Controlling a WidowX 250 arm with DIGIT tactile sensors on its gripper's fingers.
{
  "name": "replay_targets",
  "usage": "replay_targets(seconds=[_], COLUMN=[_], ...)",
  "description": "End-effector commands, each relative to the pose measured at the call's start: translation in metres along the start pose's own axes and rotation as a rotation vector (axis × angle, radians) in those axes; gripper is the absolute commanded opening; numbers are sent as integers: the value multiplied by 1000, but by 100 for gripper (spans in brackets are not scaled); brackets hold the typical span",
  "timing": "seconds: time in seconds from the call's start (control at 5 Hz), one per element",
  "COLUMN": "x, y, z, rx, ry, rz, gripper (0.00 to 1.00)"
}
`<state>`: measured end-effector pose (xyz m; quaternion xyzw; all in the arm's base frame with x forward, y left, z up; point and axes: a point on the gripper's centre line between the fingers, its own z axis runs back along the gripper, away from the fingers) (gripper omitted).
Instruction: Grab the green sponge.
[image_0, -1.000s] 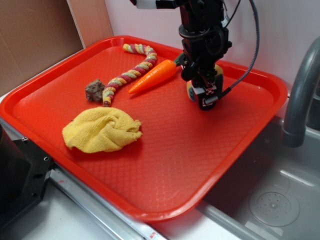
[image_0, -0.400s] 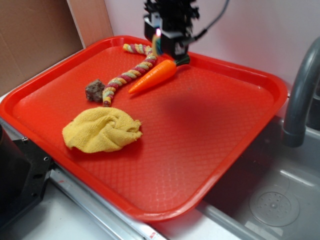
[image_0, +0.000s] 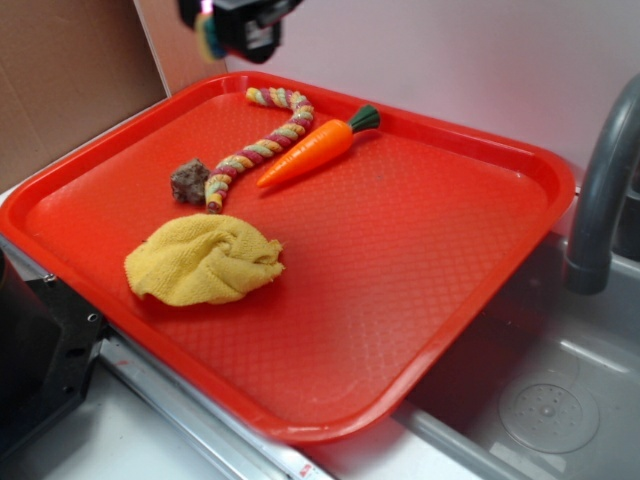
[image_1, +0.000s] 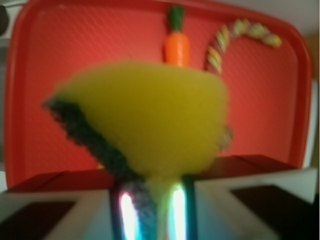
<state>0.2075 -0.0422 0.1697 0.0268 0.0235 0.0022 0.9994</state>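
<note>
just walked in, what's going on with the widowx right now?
The gripper is raised above the far left corner of the red plastic tray, shut on the wedge-shaped yellow-and-dark-green sponge; the wrist view shows the sponge pinched between its fingers. So the grab looks done. On the tray lie an orange toy carrot, a braided multicoloured rope, a small dark brown cube and a crumpled yellow terry cloth.

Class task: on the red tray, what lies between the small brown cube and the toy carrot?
The striped rope lies between the brown cube and the carrot, its lower end beside the cube. The exterior view shows this.
</note>
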Motion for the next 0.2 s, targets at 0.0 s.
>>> replay_targets(seconds=[0.0], x=[-22], y=[-8], z=[17], rx=[77], ry=[-152], rz=[10], gripper=[0])
